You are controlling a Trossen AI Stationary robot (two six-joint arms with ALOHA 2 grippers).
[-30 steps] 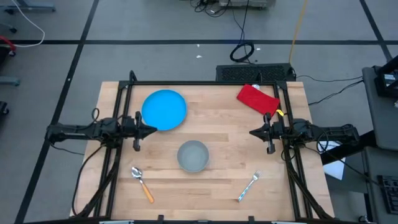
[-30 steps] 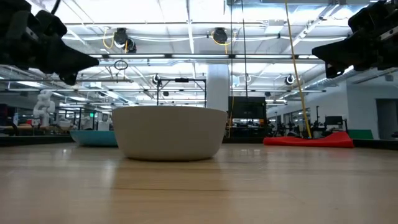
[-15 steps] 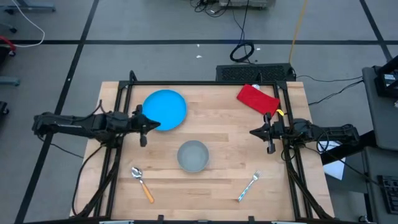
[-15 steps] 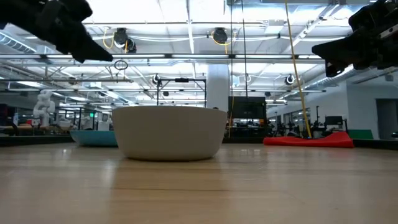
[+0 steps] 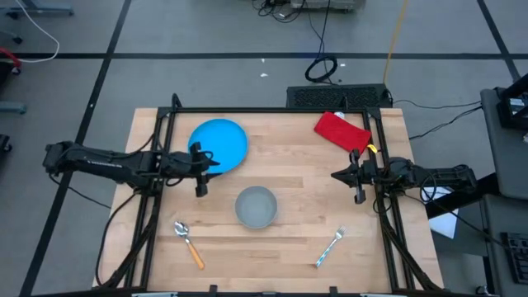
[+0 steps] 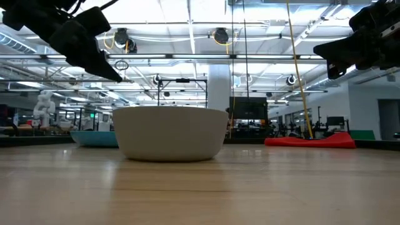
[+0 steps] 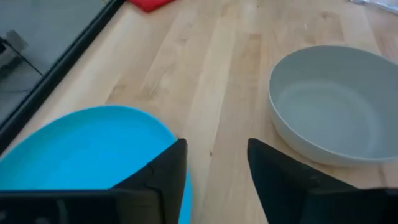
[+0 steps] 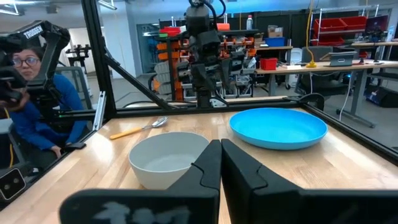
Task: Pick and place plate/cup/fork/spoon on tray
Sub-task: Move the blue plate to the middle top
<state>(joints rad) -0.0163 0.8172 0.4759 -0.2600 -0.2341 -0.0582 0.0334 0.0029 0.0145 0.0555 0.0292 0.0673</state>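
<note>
The plate [image 5: 219,145] lies flat on the table [image 5: 289,148] at its far left part, and the left gripper [image 5: 216,164] is held over its near edge, fingers [image 7: 163,171] parted, nothing between them. In the left wrist view the plate's rim is seen under one finger, with the cup [image 7: 339,102] just beyond; from above that overlap is harder to judge. The right gripper [image 5: 335,176] is kept at the right side, fingers together. The cup [image 5: 256,206] sits mid-table. The high view shows the fork [image 5: 328,247], lying diagonally near the front right with tines toward the far right, and the spoon [image 5: 188,242], bowl toward the far left, handle toward the front. A red cloth [image 5: 341,130] lies at the far right. A person [image 8: 28,102] is shown only in the right wrist view.
</note>
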